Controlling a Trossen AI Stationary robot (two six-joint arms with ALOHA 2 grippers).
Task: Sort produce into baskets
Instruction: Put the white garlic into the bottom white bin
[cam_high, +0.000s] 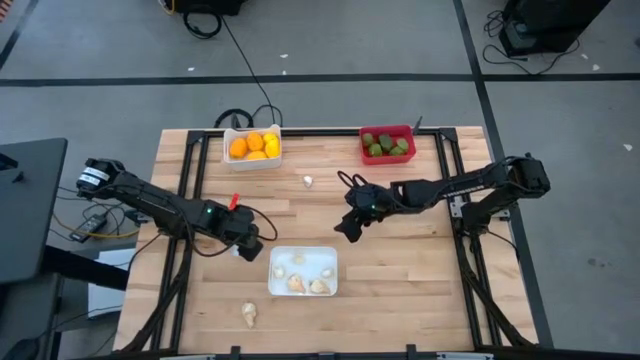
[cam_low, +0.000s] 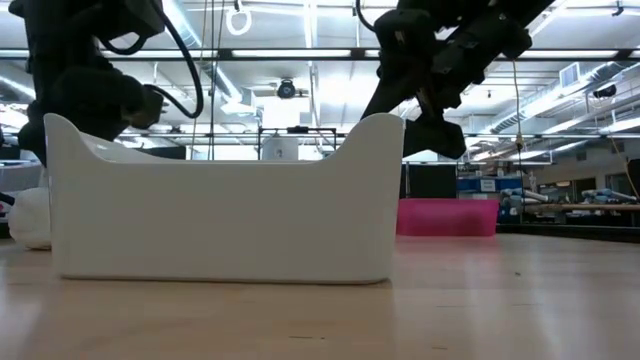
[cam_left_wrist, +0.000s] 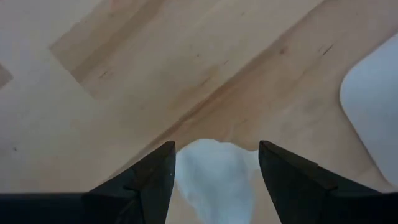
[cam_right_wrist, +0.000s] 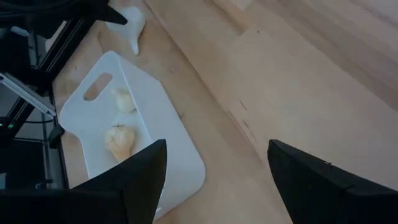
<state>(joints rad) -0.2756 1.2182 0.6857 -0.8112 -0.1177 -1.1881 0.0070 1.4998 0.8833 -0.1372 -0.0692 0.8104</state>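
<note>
My left gripper (cam_high: 252, 243) points steeply down just left of the shallow white tray (cam_high: 310, 262), part open above a whitish garlic bulb (cam_left_wrist: 214, 186). The right wrist view shows that bulb (cam_right_wrist: 127, 25) under the left fingers, beside the tray (cam_right_wrist: 168, 149). Several garlic bulbs (cam_high: 318, 287) lie in the tray. My right gripper (cam_high: 347, 228) hangs open over bare wood at the tray's far right corner, nothing between its fingers (cam_right_wrist: 143, 180). Orange and yellow fruits fill the white bin (cam_high: 253, 147), and green fruits the red bin (cam_high: 387, 143), at the far edge. My left gripper has not yet closed on the garlic bulb. The fingers come from above, pointing steeply down. The bulb sits on the table beside the tray.
One loose garlic bulb (cam_high: 308, 181) lies on the table between the two far bins, another (cam_high: 249, 315) near the front edge, left of the tray. In the low view the tray's wall (cam_low: 220, 220) fills the foreground. Bare wood lies to the right of the tray.
</note>
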